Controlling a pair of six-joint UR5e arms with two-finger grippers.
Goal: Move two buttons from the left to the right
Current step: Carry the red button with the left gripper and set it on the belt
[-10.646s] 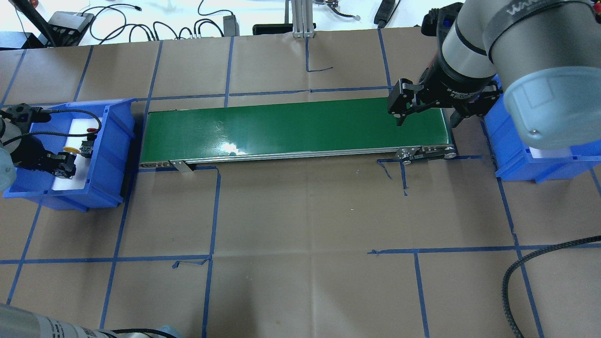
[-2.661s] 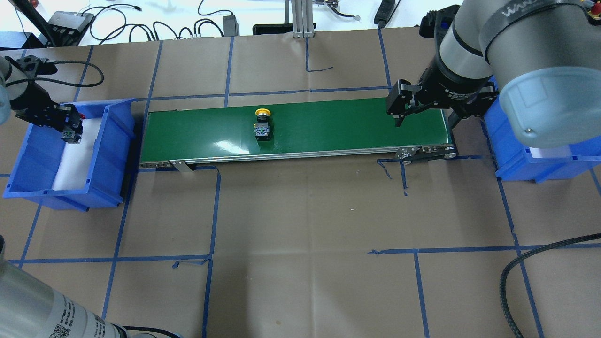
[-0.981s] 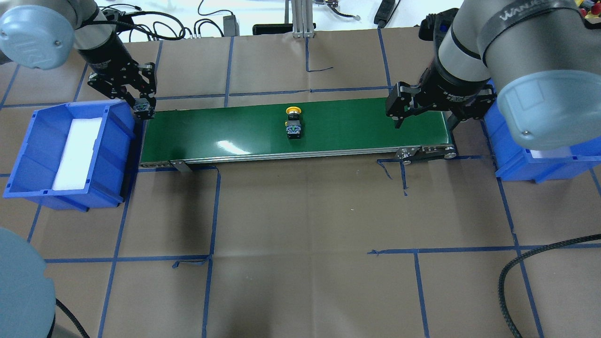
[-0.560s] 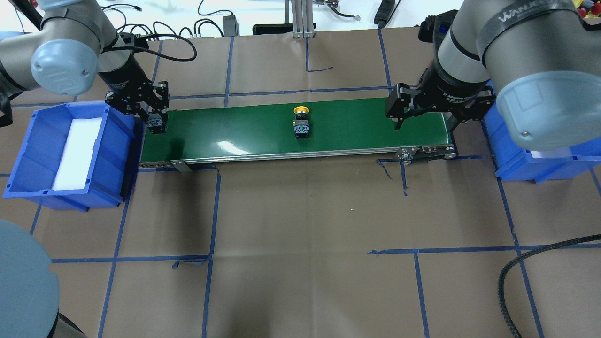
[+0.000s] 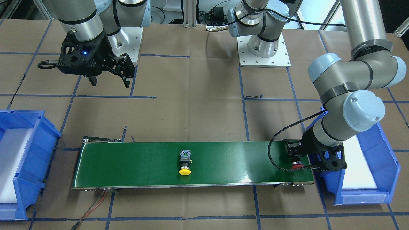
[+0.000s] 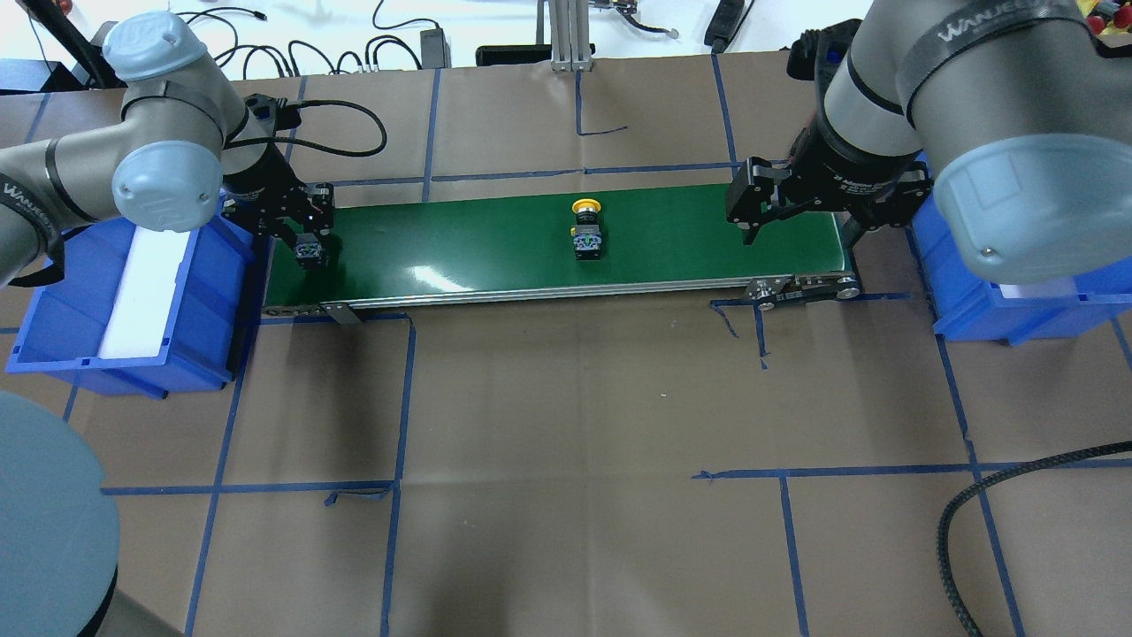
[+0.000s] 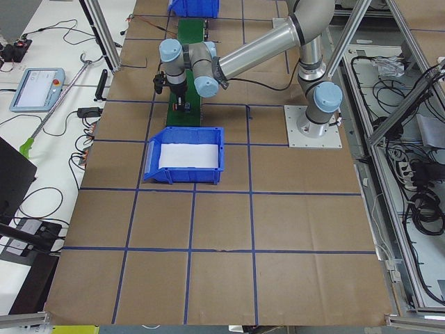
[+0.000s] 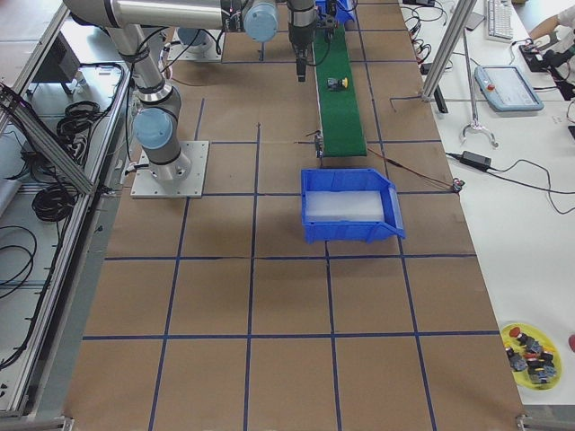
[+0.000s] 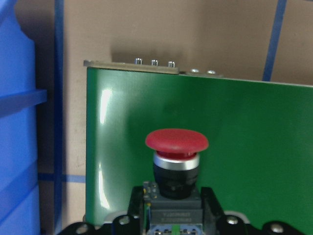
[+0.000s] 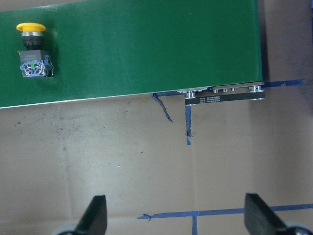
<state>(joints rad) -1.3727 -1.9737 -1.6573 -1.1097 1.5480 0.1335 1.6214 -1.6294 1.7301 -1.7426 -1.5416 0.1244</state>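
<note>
The red button, clamped by its terminal block in the left gripper, hangs just over the left end of the green belt. The yellow button lies on its side near the belt's middle. The right gripper hangs spread wide over the brown paper beside the belt's right end. Dropped from a height, the red one could roll on its round cap off the belt's edge. A blue bin stands beyond each belt end, on taped brown paper.

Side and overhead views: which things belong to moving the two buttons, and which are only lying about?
Job:
yellow button
red button
belt
left bin
right bin
left gripper, holding the red button
right gripper, open

Lying about:
tablet
yellow plate of small parts
</note>
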